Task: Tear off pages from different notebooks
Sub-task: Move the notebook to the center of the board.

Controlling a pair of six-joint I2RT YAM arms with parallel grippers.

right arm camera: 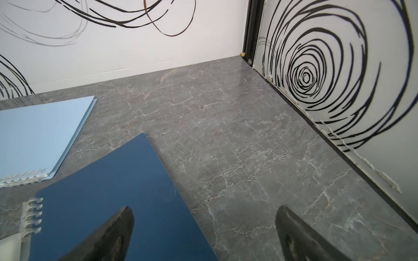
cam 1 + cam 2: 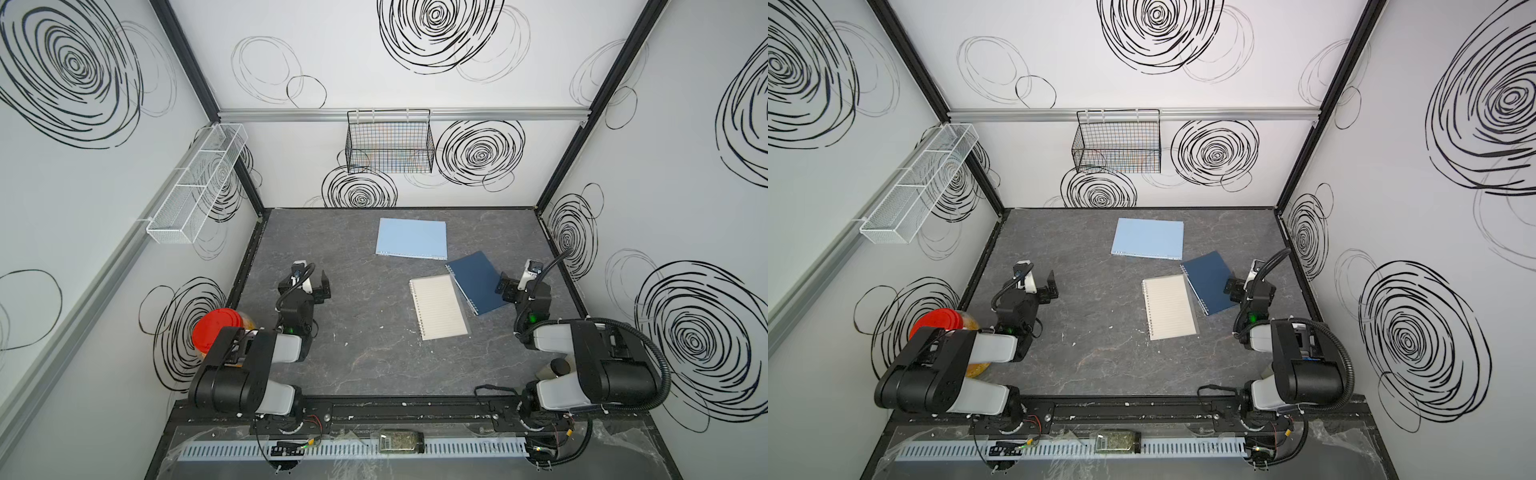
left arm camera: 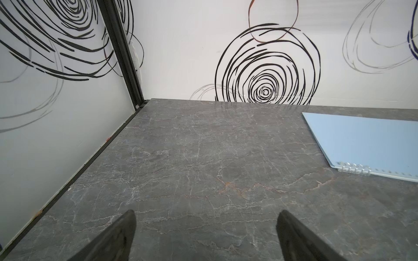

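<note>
Three closed notebooks lie on the grey marble table. The light-blue notebook [image 2: 411, 239] [image 2: 1148, 238] [image 3: 366, 144] [image 1: 38, 135] is farthest back. The dark navy notebook [image 2: 478, 282] [image 2: 1210, 282] [image 1: 117, 203] lies at an angle to its right, its edge over the clear-covered notebook [image 2: 438, 307] [image 2: 1170, 307]. The pages are bound inside; only a lined cream one shows through the clear cover. My left gripper [image 2: 318, 278] [image 3: 205, 213] is open over bare table at the left. My right gripper [image 2: 513, 282] [image 1: 204, 210] is open, one finger above the navy cover's right edge, holding nothing.
A black wire basket [image 2: 390, 141] hangs on the back wall and a white mesh shelf [image 2: 195, 183] on the left wall. A red-lidded jar [image 2: 214, 332] stands behind my left arm. Small white scraps dot the table [image 2: 361, 365].
</note>
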